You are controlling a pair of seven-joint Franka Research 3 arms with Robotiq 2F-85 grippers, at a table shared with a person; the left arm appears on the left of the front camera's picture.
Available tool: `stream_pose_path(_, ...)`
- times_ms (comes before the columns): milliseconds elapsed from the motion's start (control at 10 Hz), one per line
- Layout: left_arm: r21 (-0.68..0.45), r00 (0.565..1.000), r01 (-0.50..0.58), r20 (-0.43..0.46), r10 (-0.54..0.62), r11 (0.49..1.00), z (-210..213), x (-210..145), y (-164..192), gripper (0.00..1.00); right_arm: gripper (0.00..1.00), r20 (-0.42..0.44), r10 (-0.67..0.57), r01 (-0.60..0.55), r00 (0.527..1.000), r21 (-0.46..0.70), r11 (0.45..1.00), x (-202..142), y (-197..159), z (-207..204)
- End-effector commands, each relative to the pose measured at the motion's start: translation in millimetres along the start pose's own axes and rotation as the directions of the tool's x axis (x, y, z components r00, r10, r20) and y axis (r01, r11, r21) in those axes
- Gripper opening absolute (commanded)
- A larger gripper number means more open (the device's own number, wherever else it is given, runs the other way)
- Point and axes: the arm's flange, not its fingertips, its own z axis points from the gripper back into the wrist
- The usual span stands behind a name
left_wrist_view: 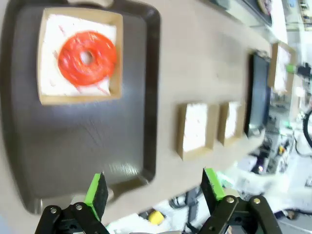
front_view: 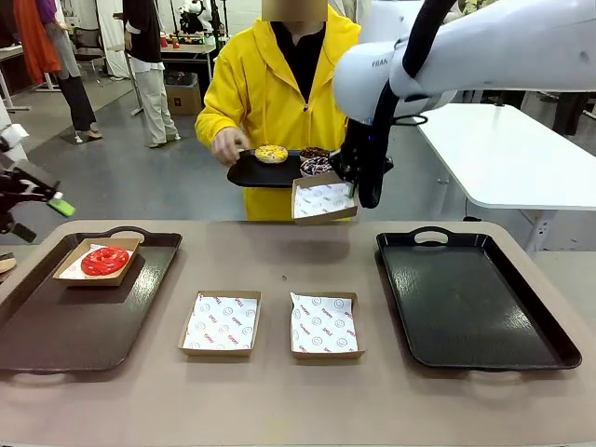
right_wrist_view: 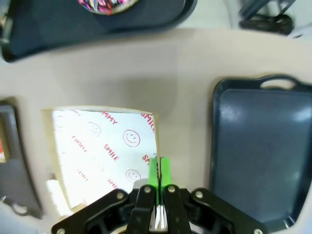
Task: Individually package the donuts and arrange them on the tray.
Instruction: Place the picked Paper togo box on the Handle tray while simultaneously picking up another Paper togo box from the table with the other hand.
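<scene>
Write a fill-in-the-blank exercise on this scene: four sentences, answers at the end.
1. The red donut sits boxed on the ____ tray.
2. The right gripper holds a lifted box whose paper liner reads ____.
3. On the bare table, ____ empty boxes lie side by side.
4. The left gripper hangs ____, holding nothing.
Missing words: left; SMILE; two; open.

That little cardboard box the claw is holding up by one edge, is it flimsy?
Probably light: the right claw carries the box pinched at one rim. It seems fairly stiff, holding its shape in mid-air, though tilted. The thin paper liner might slip or crumple.
</scene>
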Motion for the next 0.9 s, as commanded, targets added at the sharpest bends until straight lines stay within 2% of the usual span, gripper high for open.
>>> stream_pose_path(0, -0.11, 0.996, -0.048, -0.081, 0.039, 0.993, 31.2, -13.2, 30.0, 1.0, 0.0, 0.002, -0.048, 0.048, 0.999, -0.02, 0.999, 19.9, 11.5, -3.6)
stream_pose_path(200, -0.159, 0.977, -0.103, -0.199, 0.07, 0.982, 54.2, -7.0, 63.2, 1.0, 0.0, -0.013, -0.068, 0.068, 0.998, -0.002, 0.998, 33.1, 14.9, -4.2)
stream_pose_path(500, -0.229, 0.97, -0.146, -0.223, 0.094, 0.962, 60.8, -0.8, 111.4, 1.0, 0.0, -0.027, -0.091, 0.091, 0.995, 0.006, 0.996, 47.6, 19.4, -6.9)
stream_pose_path(800, -0.278, 0.97, -0.172, -0.213, 0.114, 0.945, 58.2, -9.8, 133.3, 1.0, 0.0, -0.042, -0.106, 0.106, 0.993, 0.009, 0.994, 54.9, 23.6, -11.1)
